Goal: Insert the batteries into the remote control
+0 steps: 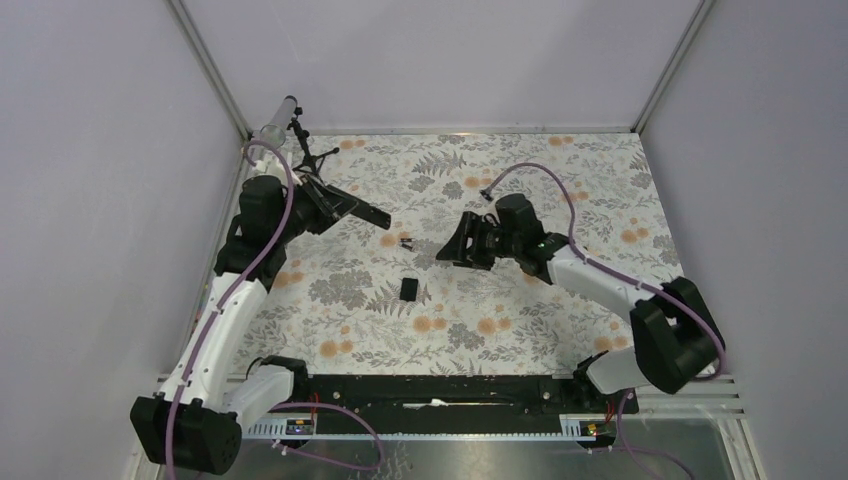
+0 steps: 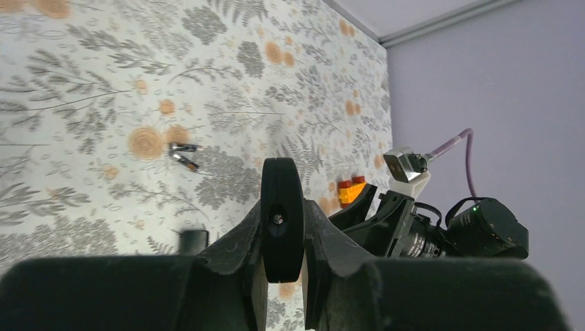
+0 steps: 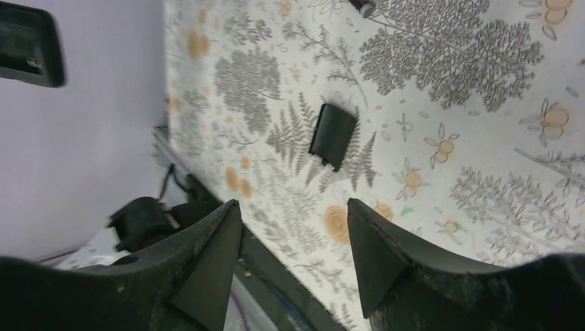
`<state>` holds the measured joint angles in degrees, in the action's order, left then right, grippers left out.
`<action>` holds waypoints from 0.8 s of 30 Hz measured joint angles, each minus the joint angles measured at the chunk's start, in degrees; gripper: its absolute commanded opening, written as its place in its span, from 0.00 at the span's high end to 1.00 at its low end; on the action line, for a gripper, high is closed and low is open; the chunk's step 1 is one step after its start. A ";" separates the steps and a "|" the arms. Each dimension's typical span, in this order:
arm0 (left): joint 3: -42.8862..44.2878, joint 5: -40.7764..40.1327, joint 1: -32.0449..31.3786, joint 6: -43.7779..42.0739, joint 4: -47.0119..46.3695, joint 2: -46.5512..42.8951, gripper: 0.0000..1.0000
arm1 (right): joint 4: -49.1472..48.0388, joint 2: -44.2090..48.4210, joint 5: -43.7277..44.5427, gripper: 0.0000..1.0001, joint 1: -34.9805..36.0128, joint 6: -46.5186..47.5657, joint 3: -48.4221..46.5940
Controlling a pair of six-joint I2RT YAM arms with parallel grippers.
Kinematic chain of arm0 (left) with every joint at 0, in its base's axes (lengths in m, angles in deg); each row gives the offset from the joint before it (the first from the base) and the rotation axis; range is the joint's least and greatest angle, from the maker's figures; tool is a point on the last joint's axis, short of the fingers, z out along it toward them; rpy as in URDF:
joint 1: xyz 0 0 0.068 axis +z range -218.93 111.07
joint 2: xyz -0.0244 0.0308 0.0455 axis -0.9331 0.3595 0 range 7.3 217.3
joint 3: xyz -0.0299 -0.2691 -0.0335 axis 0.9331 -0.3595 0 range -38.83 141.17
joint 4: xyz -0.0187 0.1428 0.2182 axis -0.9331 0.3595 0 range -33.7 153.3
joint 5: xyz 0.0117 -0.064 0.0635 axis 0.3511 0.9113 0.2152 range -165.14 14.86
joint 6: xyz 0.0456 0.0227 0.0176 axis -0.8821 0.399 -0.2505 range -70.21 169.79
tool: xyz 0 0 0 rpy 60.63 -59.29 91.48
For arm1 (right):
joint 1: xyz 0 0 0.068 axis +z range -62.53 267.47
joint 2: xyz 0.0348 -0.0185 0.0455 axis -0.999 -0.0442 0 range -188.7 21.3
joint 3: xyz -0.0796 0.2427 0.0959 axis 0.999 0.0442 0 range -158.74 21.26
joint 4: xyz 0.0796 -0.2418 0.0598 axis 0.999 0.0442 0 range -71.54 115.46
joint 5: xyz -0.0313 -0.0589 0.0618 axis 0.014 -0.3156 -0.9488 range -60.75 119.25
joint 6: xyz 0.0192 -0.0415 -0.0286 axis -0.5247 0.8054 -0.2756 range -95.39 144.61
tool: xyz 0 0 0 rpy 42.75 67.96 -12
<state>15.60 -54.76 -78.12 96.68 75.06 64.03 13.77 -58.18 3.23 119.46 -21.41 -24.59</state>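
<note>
My left gripper is shut on the remote control, a slim black bar held above the mat at the back left. In the left wrist view the remote shows end-on between the fingers. Two small dark batteries lie together on the mat just right of the remote's tip; they also show in the left wrist view. The flat black cover lies nearer the front and shows in the right wrist view. My right gripper is open and empty, right of the batteries.
A black mini tripod and a clear tube stand at the back left corner. A yellow and red toy brick sits behind my right gripper. The black rail runs along the near edge.
</note>
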 measured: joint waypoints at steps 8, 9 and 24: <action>-2.40 -4.52 3.78 -2.36 4.42 -3.74 1.00 | 6.88 -17.16 7.32 0.50 5.46 13.75 -15.50; -2.91 -4.92 4.26 -2.51 5.22 -4.52 1.00 | 7.48 -19.87 8.02 0.48 6.21 16.09 -18.43; -3.58 -6.34 8.74 -4.87 11.10 -5.70 1.00 | 16.76 -41.40 14.53 0.59 10.36 36.59 -41.97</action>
<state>12.02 -61.10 -69.38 91.81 86.16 58.32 30.53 -99.58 17.76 129.82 15.17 -66.55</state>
